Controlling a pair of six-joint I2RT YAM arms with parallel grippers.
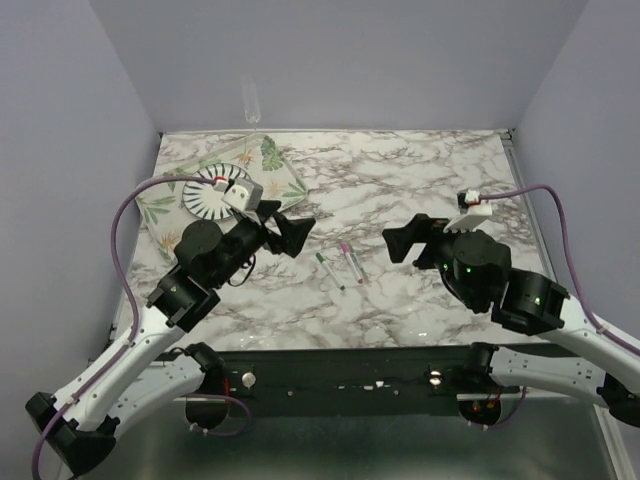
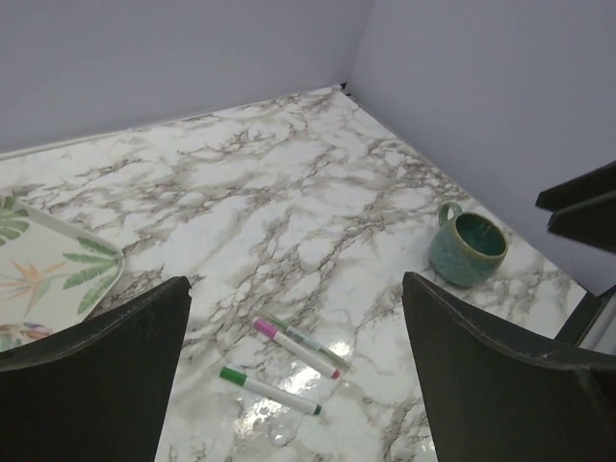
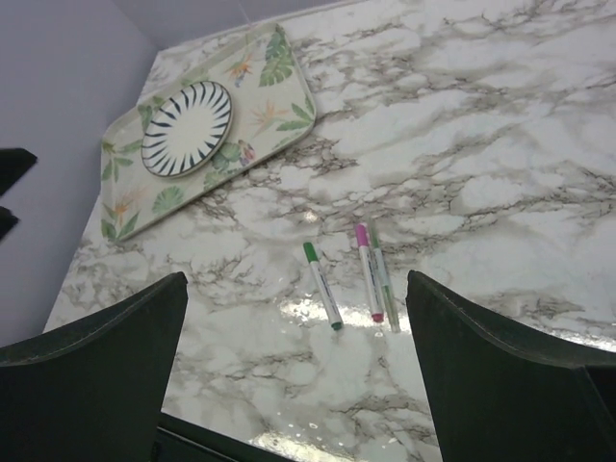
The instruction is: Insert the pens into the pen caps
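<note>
I have the left fingers (image 1: 298,235) and the right fingers (image 1: 400,243) spread wide, holding nothing. The green-ended pen (image 1: 330,270) and pink-ended pen (image 1: 351,262) lie flat on the table (image 1: 420,170) between them. Their long axes run parallel, crosswise to the line joining the fingers, with green nearer the left. The tray (image 3: 274,67) holds only the striped plate (image 3: 186,128).

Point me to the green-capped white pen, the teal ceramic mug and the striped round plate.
Green-capped white pen (image 3: 323,287): right wrist view, mid-barrel.
Teal ceramic mug (image 2: 452,265): left wrist view, outer wall.
Blue-and-white striped round plate (image 3: 187,128): right wrist view, bare centre.
</note>
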